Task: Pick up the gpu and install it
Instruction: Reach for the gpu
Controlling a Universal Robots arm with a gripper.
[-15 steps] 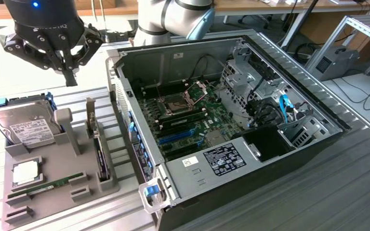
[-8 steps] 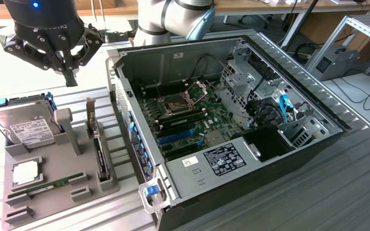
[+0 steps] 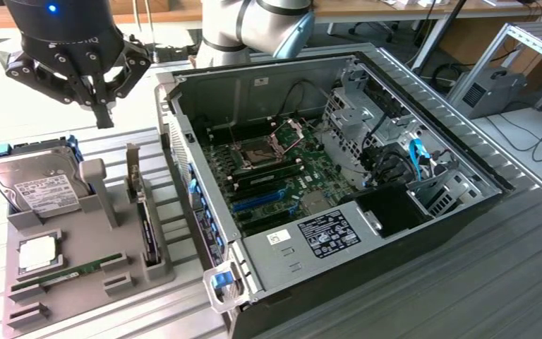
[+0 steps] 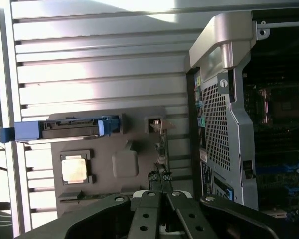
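Note:
The gpu [image 3: 147, 227] stands on edge in a slot of the grey parts holder [image 3: 87, 282], its silver bracket at the far end. It is a thin dark card. My gripper [image 3: 104, 120] hangs above the holder's far end, well clear of the card, with its black fingers shut and nothing between them. In the wrist view the gpu [image 4: 162, 152] appears edge-on just beyond the closed fingertips of the gripper [image 4: 161, 193]. The open computer case [image 3: 252, 78] lies on its side at the exterior view's right of the holder, motherboard [image 3: 271, 183] exposed.
On the holder stand a silver hard drive [image 3: 36, 185] in a blue frame, a CPU [image 3: 37, 253] and a green RAM stick [image 3: 64, 272]. The case's rear wall [image 4: 217, 124] rises close beside the gpu. The ribbed metal table [image 3: 497, 268] carries it all.

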